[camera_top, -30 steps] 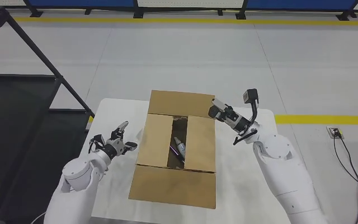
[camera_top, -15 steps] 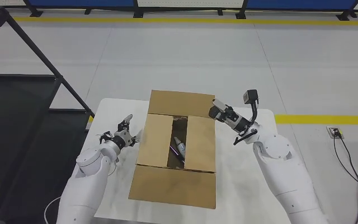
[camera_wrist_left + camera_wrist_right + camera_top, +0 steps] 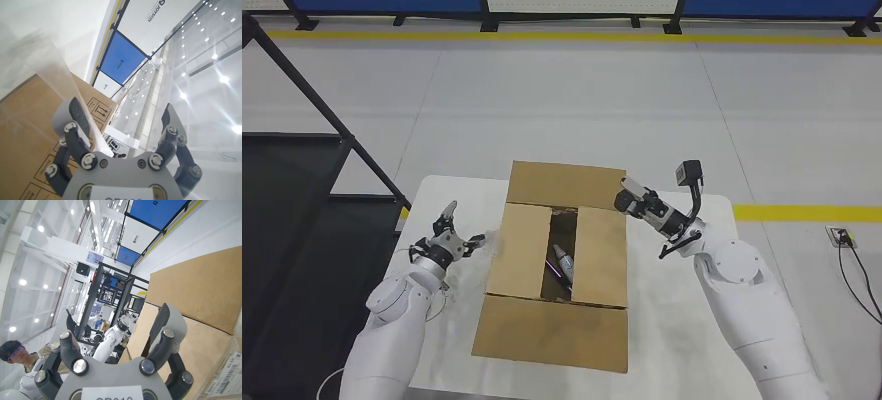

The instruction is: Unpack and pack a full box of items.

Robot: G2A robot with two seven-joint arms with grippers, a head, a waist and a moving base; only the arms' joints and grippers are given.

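Step in hand: we judge that we are at the opening of the box (image 3: pixel 552 335), the start of the unpacking; nothing stands outside it yet.
Box: brown cardboard, in the middle of the white bench (image 3: pixel 672 330); its far and near flaps lie turned outward; the left flap (image 3: pixel 520 250) and the right flap (image 3: pixel 600 255) are folded over the top, with a narrow gap between them.
Contents: through the gap we see a grey bottle-like item (image 3: pixel 562 265) and a thin dark purple pen-like one lying inside; the rest is hidden under the two flaps.
Left pincer (image 3: pixel 122 111): its fingers are spread wide and pinch nothing; it hovers just beside the left side of the box, near the outer edge of the left flap, and seems apart from the cardboard.
Right pincer (image 3: pixel 116 313): also spread and without load; it is at the far right corner of the box, by the far end of the right flap; whether a finger touches the cardboard we cannot tell.
Next move: in our judgement each pincer must take the free edge of its own flap at the gap and swing it outward; only then can the items be reached.
Care: the flaps look thin and may spring back; the box may slide on the bench if one side is pulled alone.
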